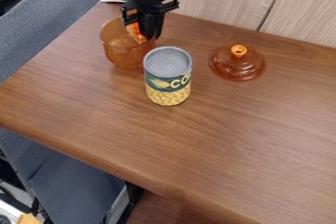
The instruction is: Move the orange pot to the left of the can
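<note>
The black gripper (pixel 150 30) hangs down at the right rear part of the orange pot, overlapping its rim in the view. The translucent orange pot (pixel 126 55) stands upright near the table's back left, with a brighter orange and whitish bit (pixel 136 32) showing inside it beside the gripper. The can (pixel 168 76), with a grey top and a green and yellow label, stands upright just in front and to the right of the pot. Whether the gripper touches the pot's wall cannot be made out.
An amber lid (pixel 237 64) with an orange knob lies to the right of the can. The brown wooden table (pixel 216 139) ends at a wood-panel wall behind and at a rounded edge in front. A grey-blue couch (pixel 46 26) borders the left side.
</note>
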`<state>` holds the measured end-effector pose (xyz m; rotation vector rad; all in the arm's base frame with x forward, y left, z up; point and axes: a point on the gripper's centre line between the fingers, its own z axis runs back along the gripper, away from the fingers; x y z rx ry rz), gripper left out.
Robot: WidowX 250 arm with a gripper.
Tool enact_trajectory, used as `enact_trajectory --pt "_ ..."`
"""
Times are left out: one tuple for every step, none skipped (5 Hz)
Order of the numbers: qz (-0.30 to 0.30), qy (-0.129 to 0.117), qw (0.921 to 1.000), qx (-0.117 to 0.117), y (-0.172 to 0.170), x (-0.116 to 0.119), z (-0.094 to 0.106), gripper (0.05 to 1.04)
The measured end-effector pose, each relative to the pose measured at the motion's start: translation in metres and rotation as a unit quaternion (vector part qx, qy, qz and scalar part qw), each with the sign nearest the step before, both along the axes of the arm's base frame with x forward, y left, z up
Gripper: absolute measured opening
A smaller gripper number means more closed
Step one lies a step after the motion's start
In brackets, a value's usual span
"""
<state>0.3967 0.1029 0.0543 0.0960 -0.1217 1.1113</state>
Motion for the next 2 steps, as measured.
enact_trajectory --pt "-0.016 0.014 0.9998 -0.005 -0.0015 -0.0016 -0.0109 0.082" --pt "-0.023 0.015 0.9996 -0.005 -0.0021 -0.0014 -0.0131 0.082"
